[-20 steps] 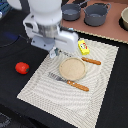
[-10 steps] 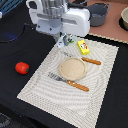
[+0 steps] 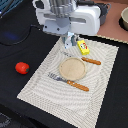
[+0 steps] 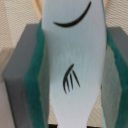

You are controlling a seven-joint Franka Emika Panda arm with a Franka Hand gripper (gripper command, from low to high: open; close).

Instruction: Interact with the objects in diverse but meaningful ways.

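While the claw [image 3: 69,40] hangs just beyond the plate [image 3: 73,68], a white toy fish [image 4: 74,60] is gripped; the packet [image 3: 84,47] lies beside it.

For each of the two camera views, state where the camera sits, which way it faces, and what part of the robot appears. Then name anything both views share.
Exterior view: off the arm, raised, looking down at the striped placemat, plate and tomato; the arm's white body shows.
Wrist view: on the wrist, looking along the jaws; a white item between green-edged grey pads fills the picture.
Shared: the gripper, the white item it holds and the placemat.
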